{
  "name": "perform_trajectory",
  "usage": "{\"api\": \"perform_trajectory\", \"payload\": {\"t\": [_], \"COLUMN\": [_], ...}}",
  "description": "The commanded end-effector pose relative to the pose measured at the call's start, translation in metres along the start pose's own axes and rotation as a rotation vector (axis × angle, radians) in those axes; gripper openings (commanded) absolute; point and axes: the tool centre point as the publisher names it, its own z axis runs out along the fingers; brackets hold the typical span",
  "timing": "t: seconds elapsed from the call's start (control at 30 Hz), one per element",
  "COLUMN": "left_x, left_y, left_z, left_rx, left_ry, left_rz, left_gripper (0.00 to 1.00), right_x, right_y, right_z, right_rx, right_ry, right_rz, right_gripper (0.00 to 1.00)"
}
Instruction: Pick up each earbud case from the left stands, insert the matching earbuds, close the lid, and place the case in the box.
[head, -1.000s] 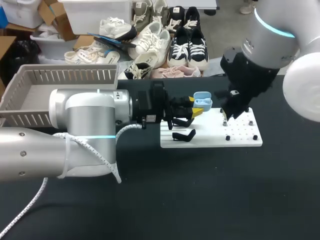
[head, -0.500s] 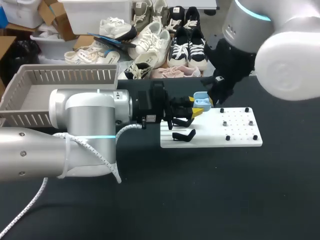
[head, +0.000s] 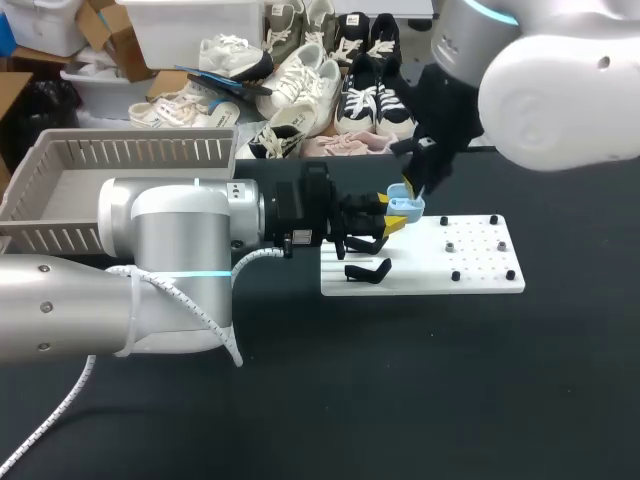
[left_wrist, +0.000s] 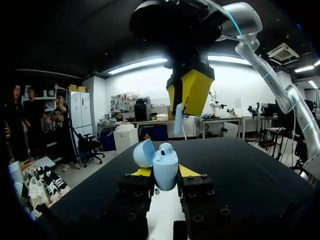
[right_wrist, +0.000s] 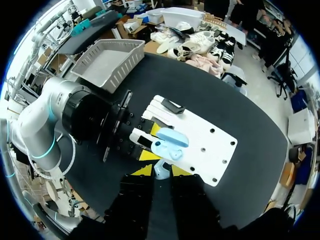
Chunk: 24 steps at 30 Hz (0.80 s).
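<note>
My left gripper (head: 397, 218) is shut on a light blue earbud case (head: 405, 203), held over the far left part of the white board (head: 480, 282). The case's lid (left_wrist: 144, 152) stands open, and one light blue earbud (left_wrist: 166, 148) sits in the case (left_wrist: 166, 170). My right gripper (head: 419, 186) hangs just above the case. It is shut on a second light blue earbud (left_wrist: 178, 119), whose stem points down at the case. In the right wrist view that earbud (right_wrist: 161, 171) shows between my yellow tips, with the case (right_wrist: 169, 140) below it.
A black stand (head: 368, 270) lies on the board's left part, and small dark pegs (head: 455, 275) dot its right part. A grey slatted basket (head: 120, 152) stands at the table's far left. Dark tabletop lies in front of the board.
My right arm has swung left from the board's right part to just above the open case, carrying the earbud. The left arm and the case have stayed in place.
</note>
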Motion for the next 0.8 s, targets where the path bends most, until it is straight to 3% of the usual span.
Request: {"api": "perform_trajectory", "payload": {"t": [0.03, 0.8], "left_x": [0.000, 0.000], "left_y": [-0.001, -0.001], "left_z": [-0.001, -0.001], "left_rx": [-0.003, -0.003], "left_ry": [-0.002, -0.002], "left_rz": [0.001, 0.001], "left_gripper": [0.00, 0.00], "right_x": [-0.008, -0.021], "right_y": [-0.002, 0.005], "right_z": [0.006, 0.020], "right_rx": [-0.006, -0.031], "right_ry": [0.008, 0.019], "right_rz": [-0.004, -0.025], "right_gripper": [0.00, 0.00]}}
